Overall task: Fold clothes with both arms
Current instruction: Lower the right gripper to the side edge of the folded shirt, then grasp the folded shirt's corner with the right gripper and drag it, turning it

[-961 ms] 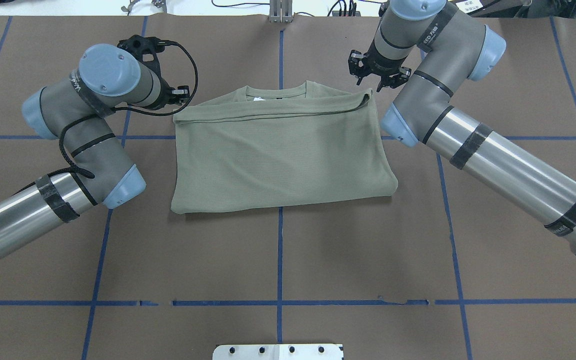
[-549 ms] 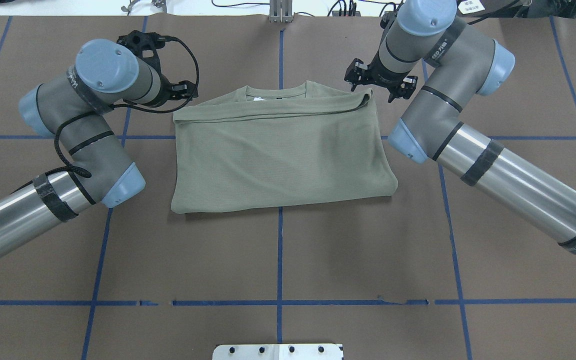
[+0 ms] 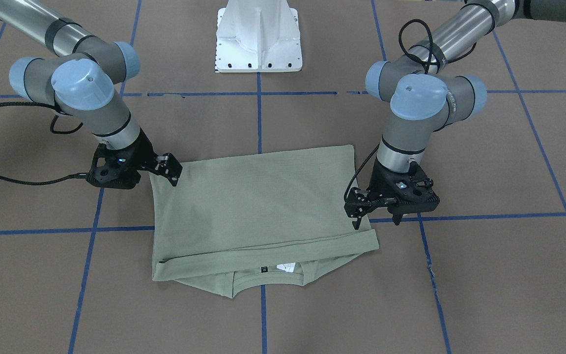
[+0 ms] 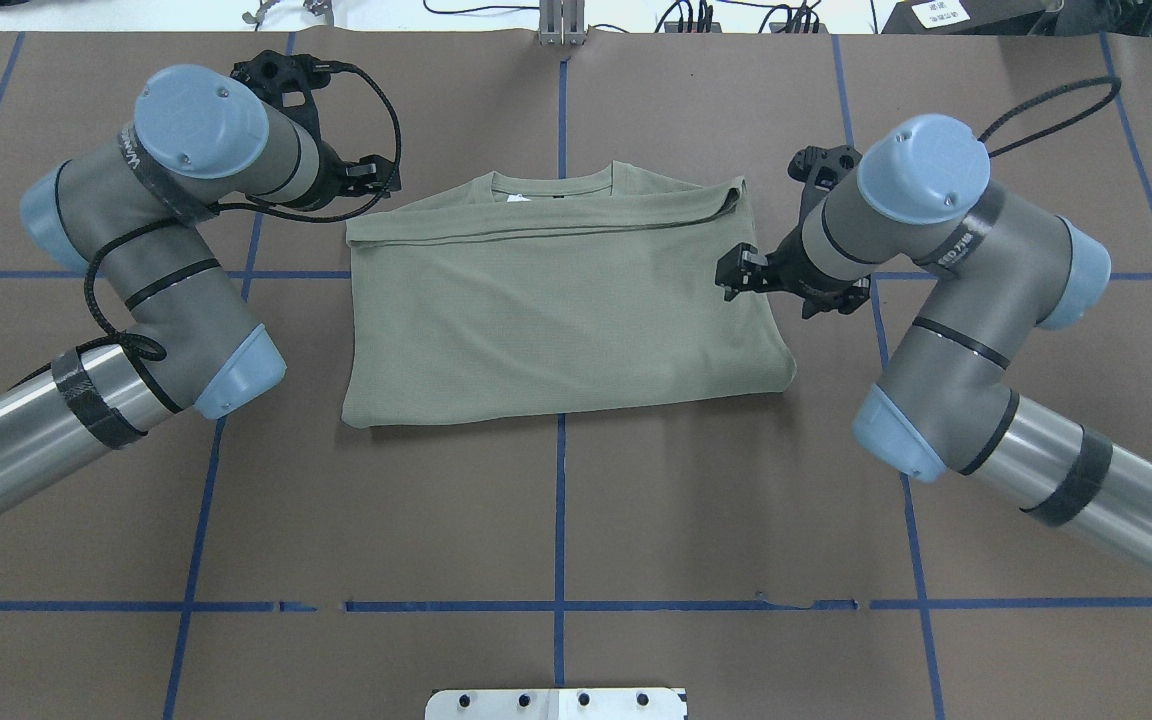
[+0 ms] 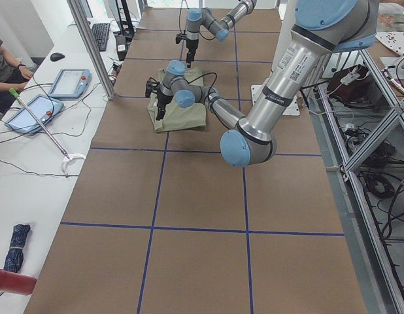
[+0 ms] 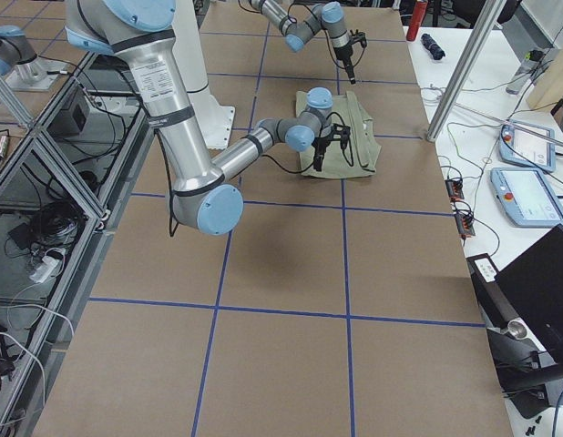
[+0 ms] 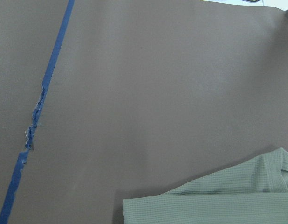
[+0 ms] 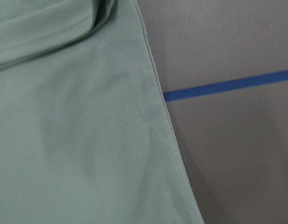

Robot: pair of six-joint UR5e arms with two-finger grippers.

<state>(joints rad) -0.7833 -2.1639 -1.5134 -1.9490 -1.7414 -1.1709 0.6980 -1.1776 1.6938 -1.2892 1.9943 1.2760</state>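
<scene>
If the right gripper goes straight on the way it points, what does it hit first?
Probably the shirt, at its side edge. The right gripper points down over that edge, so bare table is possible.

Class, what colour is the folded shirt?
The shirt is olive green, clearest in the overhead view.

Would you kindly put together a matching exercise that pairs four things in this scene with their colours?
Things:
1. shirt
2. pedestal base
3. tape lines
4. left pincer

Colours:
a. black
b. olive green
c. blue
d. white

Pairs: 1-b, 2-d, 3-c, 4-a
</scene>
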